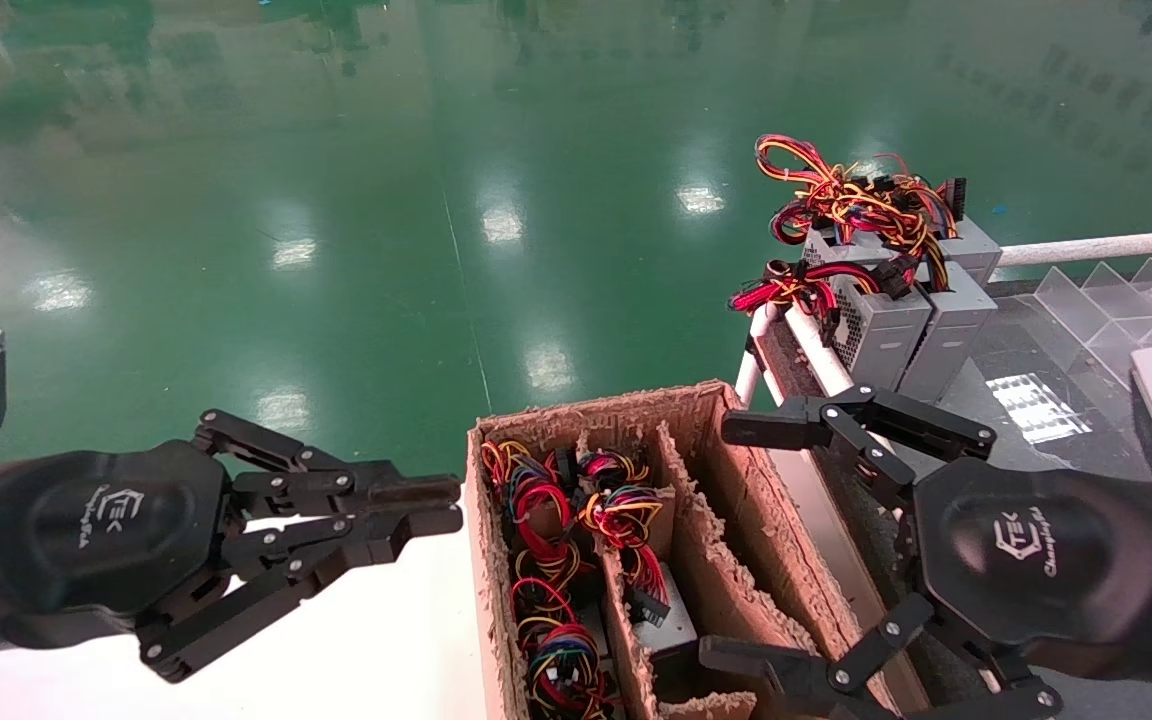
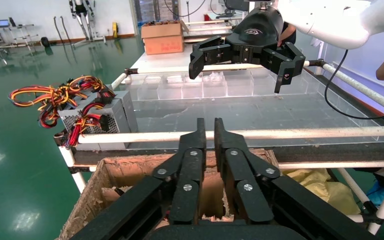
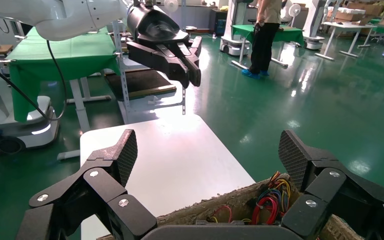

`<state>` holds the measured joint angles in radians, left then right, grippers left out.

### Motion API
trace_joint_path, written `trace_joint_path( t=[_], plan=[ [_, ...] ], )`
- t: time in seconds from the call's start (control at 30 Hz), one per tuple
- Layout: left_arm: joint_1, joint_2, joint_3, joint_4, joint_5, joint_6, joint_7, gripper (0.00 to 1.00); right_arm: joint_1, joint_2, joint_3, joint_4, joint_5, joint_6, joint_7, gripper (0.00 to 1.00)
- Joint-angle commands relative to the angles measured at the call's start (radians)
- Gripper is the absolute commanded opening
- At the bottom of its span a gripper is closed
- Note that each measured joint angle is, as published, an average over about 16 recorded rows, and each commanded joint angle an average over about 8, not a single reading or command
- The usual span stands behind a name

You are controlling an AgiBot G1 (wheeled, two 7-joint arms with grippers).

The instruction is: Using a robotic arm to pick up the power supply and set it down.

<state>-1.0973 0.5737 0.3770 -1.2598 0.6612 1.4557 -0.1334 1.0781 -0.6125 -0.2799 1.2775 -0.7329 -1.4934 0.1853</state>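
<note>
While its ridged black fingers are spread wide with nothing between them, the right gripper (image 1: 736, 540) hangs at the lower right of the head view, over the right edge of the brown cardboard box (image 1: 706, 400). Ragged corrugated dividers split that box into narrow slots, the left ones stuffed with red, yellow and blue wire bundles (image 1: 546, 560); a grey metal unit (image 1: 666, 625) shows low in one slot. The left gripper (image 1: 436, 505), a black linkage pincer, is clenched empty at the lower left over a white tabletop (image 1: 376, 650). Grey sheet-metal power supplies (image 1: 911, 330), boxy with perforated sides and tangled wires on top, stand at the upper right beside white tube rails (image 1: 1086, 245).
</note>
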Motion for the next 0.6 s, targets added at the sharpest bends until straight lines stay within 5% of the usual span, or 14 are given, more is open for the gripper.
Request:
trace_joint_path(
  t=[0.03, 0.3, 0.6],
  plan=[
    [0.000, 0.000, 0.000, 0.000, 0.000, 0.000, 0.000, 0.01, 0.000, 0.000, 0.000, 0.000, 0.000, 0.000, 0.000, 1.00],
    [0.000, 0.000, 0.000, 0.000, 0.000, 0.000, 0.000, 0.97, 0.000, 0.000, 0.000, 0.000, 0.000, 0.000, 0.000, 1.00],
    [0.000, 0.000, 0.000, 0.000, 0.000, 0.000, 0.000, 1.00, 0.000, 0.000, -0.001, -0.001, -0.003, 0.002, 0.001, 1.00]
  ],
)
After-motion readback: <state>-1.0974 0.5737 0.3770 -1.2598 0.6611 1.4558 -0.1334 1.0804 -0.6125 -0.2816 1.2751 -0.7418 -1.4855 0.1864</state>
